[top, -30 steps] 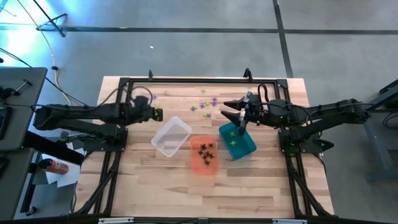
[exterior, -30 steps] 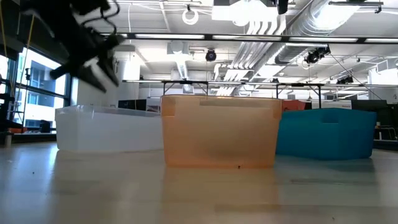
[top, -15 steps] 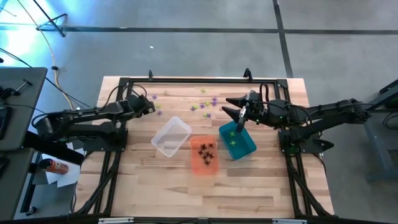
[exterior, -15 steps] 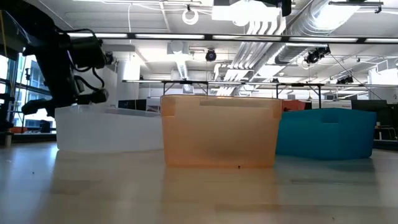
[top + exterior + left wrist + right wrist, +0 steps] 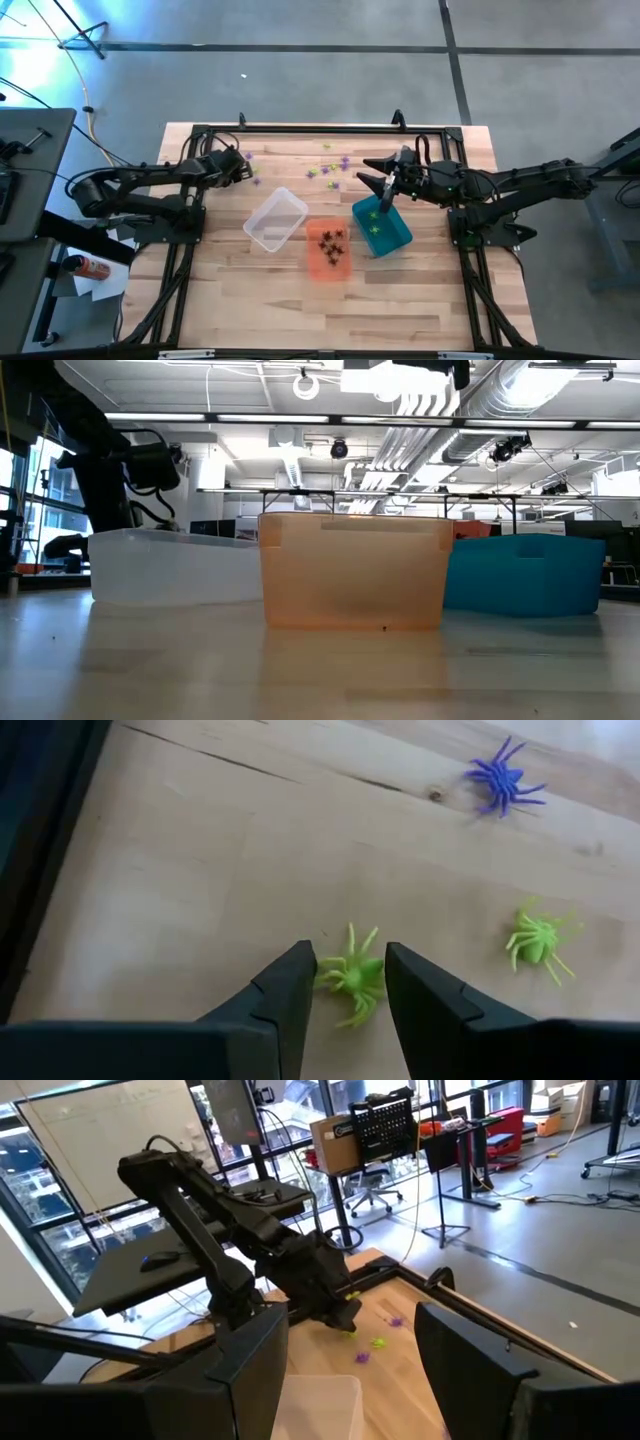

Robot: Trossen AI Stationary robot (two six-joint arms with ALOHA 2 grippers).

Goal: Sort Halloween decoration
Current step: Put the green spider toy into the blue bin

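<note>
The Halloween decoration is small plastic spiders. A green spider [image 5: 352, 978] lies on the wood between the fingers of my left gripper [image 5: 350, 982], which is open and down at the table, far-left of the clear bin [image 5: 275, 220]. Another green spider [image 5: 538, 938] and a purple one [image 5: 503, 780] lie close by. More spiders [image 5: 330, 166] are scattered at the table's far middle. My right gripper [image 5: 368, 172] hangs open and level above the far corner of the teal bin [image 5: 381, 226], with nothing between its fingers [image 5: 250, 1370]. My left gripper comes down slanting from above, one finger [image 5: 290, 992] on each side of the green spider. The spider's leg tips [image 5: 325, 982] reach up to the fingers' inner faces; I cannot tell whether they touch. The spider lies flat on the table.
An orange bin [image 5: 328, 248] with black spiders stands between the clear and teal bins; the teal one holds green spiders. A black frame rail [image 5: 320, 128] runs along the far edge. In the low view the left arm [image 5: 110, 480] stands behind the clear bin [image 5: 175, 568].
My left gripper has swung toward the table's far edge and sunk from high above the clear bin's left side down to the tabletop, tipping more steeply downward. The right arm and the bins have kept still.
</note>
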